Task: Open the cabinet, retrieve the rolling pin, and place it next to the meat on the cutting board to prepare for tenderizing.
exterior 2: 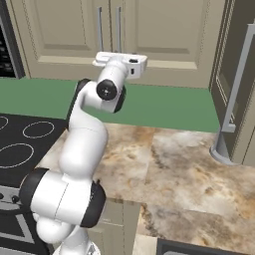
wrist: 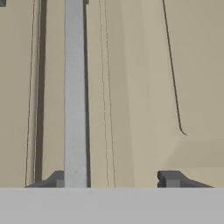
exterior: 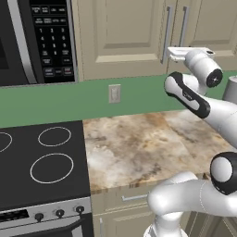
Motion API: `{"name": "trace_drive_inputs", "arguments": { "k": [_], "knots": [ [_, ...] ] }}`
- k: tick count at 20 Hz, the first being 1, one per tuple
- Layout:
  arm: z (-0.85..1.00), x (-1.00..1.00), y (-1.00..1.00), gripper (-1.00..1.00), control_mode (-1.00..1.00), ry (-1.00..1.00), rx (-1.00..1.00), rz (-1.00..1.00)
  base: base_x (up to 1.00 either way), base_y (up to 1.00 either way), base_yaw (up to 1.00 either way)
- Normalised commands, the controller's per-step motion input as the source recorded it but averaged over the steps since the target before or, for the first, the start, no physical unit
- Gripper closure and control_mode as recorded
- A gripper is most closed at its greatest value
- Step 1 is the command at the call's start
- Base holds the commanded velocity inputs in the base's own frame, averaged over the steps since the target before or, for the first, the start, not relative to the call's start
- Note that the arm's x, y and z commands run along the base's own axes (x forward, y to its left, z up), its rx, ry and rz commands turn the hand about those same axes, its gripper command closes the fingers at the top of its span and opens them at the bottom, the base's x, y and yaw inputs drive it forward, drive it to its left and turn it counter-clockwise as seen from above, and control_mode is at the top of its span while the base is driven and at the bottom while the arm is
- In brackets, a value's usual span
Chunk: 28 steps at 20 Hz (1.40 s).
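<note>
Fingertips (wrist: 173, 178) of the hand (wrist: 114, 180) stand apart, gripping nothing yet, with the cabinet (wrist: 140, 87) door's silver handle (wrist: 75, 92) just inside its left finger, so it should probably centre on that bar before squeezing and pulling straight back.

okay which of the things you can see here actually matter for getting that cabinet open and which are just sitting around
Matter now:
cabinet
silver bar handle of its door
gripper, up at that handle

Just sitting around:
stove
microwave
wall outlet
marble counter
</note>
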Motion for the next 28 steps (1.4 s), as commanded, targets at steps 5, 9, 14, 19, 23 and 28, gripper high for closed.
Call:
{"name": "trace_drive_inputs", "arguments": {
  "k": [5, 9, 14, 19, 23, 28],
  "knots": [
    [-0.04, 0.00, 0.23, 1.00, -1.00, 0.09, -0.04, 0.00, 0.00, 0.00, 0.00],
    [-0.01, 0.00, 0.40, 1.00, -1.00, 0.00, -0.04, 0.00, 0.00, 0.00, 0.00],
    [-0.02, 0.00, 0.18, 1.00, -1.00, 0.00, -0.02, 0.01, 0.00, 0.00, 0.00],
    [0.00, -0.07, -0.06, 1.00, -1.00, 0.00, 0.00, 0.05, 0.00, 0.00, 0.00],
    [0.00, -0.28, -0.31, 1.00, -1.00, 0.00, 0.00, 0.04, 0.00, 0.00, 0.00],
    [0.00, -0.31, -0.38, 1.00, -1.00, 0.00, 0.00, 0.04, 0.00, 0.00, 0.00]
  ]
}}
